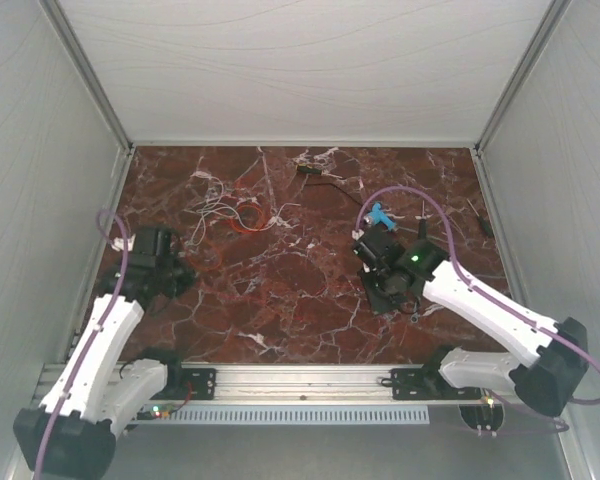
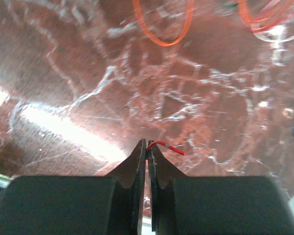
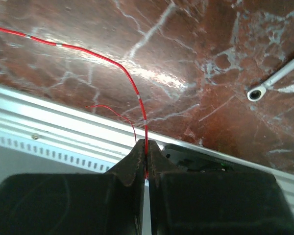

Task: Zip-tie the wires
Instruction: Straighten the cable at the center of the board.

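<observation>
While left gripper (image 2: 147,145) & right gripper (image 3: 146,143) each pinch a thin red strand, the loose tangle of red & white wires (image 1: 235,208) lies unbundled nr the far edge of the red marble table (image 1: 280,300), left of centre. Black plastic zip tie not spotted; tying prob. not begun.

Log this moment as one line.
left gripper: shut on wires | right gripper: shut on wires | wires: loose, untied
</observation>
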